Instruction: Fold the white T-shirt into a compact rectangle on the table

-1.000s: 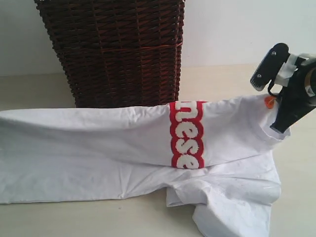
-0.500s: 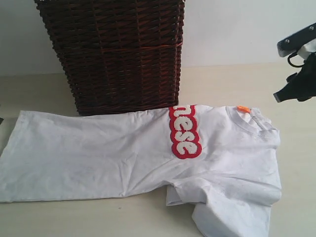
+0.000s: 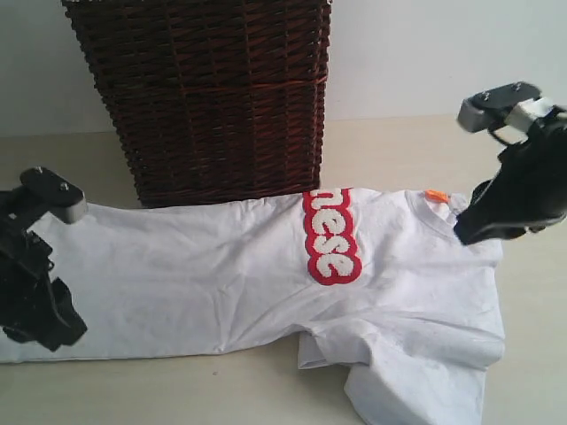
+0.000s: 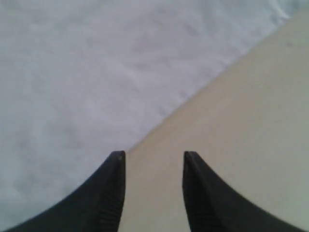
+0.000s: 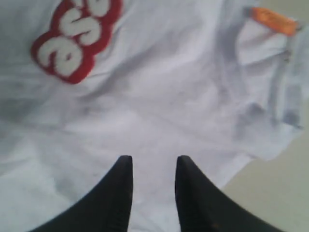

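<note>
The white shirt [image 3: 221, 274] lies flat on the desk [image 3: 159, 394], its red patch just in front of the basket [image 3: 213, 97]. The left pincer [image 4: 152, 154] hangs spread and empty over the shirt's edge. The right pincer [image 5: 153, 158], also spread and empty, is above the cloth near the collar.

Exterior low, frontal, wrists close above white T-shirt [image 3: 177, 274]

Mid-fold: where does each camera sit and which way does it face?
Exterior: off the arms, faces the basket across the table; white T-shirt, left arm, right arm show.
Left wrist: looks down past open left gripper at the shirt's edge and table.
Right wrist: looks down past open right gripper at red patch, orange tag.
Exterior and right wrist share patch and tag.
</note>
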{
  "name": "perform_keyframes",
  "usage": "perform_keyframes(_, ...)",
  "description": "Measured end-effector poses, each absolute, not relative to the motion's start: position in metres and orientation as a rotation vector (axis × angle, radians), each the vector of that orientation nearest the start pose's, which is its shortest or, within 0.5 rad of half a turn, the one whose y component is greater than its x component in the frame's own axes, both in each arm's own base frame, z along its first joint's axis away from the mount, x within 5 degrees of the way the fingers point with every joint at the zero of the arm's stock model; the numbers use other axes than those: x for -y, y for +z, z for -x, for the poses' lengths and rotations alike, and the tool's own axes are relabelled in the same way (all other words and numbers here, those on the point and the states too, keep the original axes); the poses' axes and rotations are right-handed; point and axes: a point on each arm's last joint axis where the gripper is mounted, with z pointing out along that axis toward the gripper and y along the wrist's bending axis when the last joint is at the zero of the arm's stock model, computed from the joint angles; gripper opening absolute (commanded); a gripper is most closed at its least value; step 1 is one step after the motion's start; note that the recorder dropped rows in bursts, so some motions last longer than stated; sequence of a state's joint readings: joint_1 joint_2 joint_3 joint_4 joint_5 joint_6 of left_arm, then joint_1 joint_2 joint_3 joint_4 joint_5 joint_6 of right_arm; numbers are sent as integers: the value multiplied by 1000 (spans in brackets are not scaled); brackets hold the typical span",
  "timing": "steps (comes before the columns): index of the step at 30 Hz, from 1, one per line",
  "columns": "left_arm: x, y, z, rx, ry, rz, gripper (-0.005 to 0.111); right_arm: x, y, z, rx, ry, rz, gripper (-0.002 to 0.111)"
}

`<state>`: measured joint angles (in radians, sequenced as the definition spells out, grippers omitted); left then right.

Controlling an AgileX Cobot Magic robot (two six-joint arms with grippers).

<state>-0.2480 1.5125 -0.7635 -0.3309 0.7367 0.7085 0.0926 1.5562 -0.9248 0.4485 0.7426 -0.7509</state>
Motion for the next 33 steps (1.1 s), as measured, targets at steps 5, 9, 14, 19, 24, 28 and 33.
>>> perform_keyframes(5,95,154,-210,-2584,-252,-1318,65,-113,174,-234,-2587,282,1322,46)
perform_keyframes(9,97,155,-220,-2483,-157,-1268,66,-138,171,-217,-2528,280,1469,65)
perform_keyframes(14,97,155,-221,-2476,-147,-1266,66,-155,154,-196,-2531,245,1565,64)
perform_keyframes(19,97,155,-221,-2481,-148,-1255,66,-161,114,-191,-2682,116,1540,27)
perform_keyframes(24,97,155,-221,-2480,-147,-1254,66,-164,109,-195,-2685,95,1534,0)
perform_keyframes(28,97,155,-220,-2481,-147,-1255,66,-166,118,-200,-2721,19,1670,0)
perform_keyframes(33,97,155,-220,-2481,-147,-1255,66,-156,141,-193,-2799,-61,1895,0)
